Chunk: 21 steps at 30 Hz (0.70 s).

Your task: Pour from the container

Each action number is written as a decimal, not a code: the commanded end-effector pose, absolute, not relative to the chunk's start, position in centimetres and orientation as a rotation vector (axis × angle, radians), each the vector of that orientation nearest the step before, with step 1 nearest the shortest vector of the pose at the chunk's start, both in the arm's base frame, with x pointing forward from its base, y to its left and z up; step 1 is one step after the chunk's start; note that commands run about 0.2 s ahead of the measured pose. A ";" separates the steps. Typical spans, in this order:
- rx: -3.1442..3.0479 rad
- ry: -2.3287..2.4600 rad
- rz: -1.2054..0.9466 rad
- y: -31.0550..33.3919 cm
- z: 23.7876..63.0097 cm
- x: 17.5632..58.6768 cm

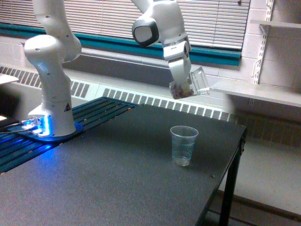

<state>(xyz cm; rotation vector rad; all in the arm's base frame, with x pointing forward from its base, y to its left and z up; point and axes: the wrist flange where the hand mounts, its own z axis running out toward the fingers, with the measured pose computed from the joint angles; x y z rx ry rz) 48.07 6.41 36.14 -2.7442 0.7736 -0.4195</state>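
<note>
Above the frame's centre, the gripper [184,84] grasps the container [189,84], tilted, bits inside; the ribbed cup [183,145] below looks empty, so pouring remains.

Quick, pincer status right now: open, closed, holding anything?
Pincer: closed on the container, held tilted in the air, above and behind the empty cup on the table.
</note>
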 end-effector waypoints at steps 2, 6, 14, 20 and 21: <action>-2.770 0.741 -0.359 6.9 34.5 47.1; -2.780 0.757 -0.330 6.5 33.7 46.6; -2.815 0.783 -0.270 5.1 32.6 45.3; -2.835 0.810 -0.234 4.0 32.0 44.5; -2.836 0.814 -0.229 3.8 31.9 44.4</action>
